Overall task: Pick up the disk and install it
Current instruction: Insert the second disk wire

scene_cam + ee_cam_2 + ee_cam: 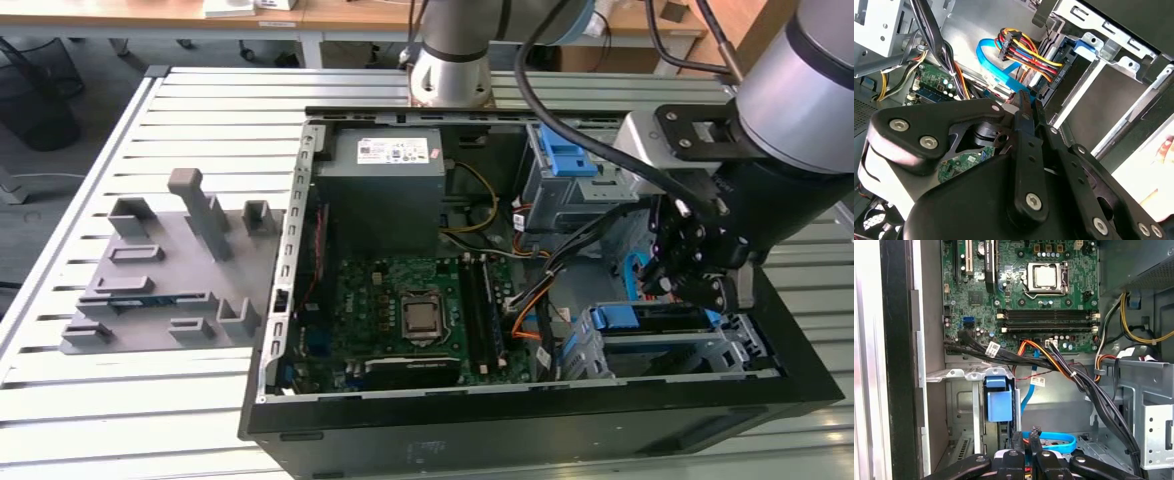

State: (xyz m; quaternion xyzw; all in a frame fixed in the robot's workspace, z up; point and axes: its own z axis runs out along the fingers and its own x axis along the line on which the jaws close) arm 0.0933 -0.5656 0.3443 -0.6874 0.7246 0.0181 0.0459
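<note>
The tool (687,290), fingers drawn together most likely on something, hangs at the computer case's (400,440) 4 o'clock over the drive cage (674,350), where the disk (1096,102) seemingly sits already installed.

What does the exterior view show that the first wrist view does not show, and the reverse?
Exterior view alone: the grey fixture plate on the slatted table, the power supply and the arm's base. First wrist view alone: a blue latch atop the drive cage, seen close. Both share the motherboard's processor socket and the gripper over the drive cage.
</note>
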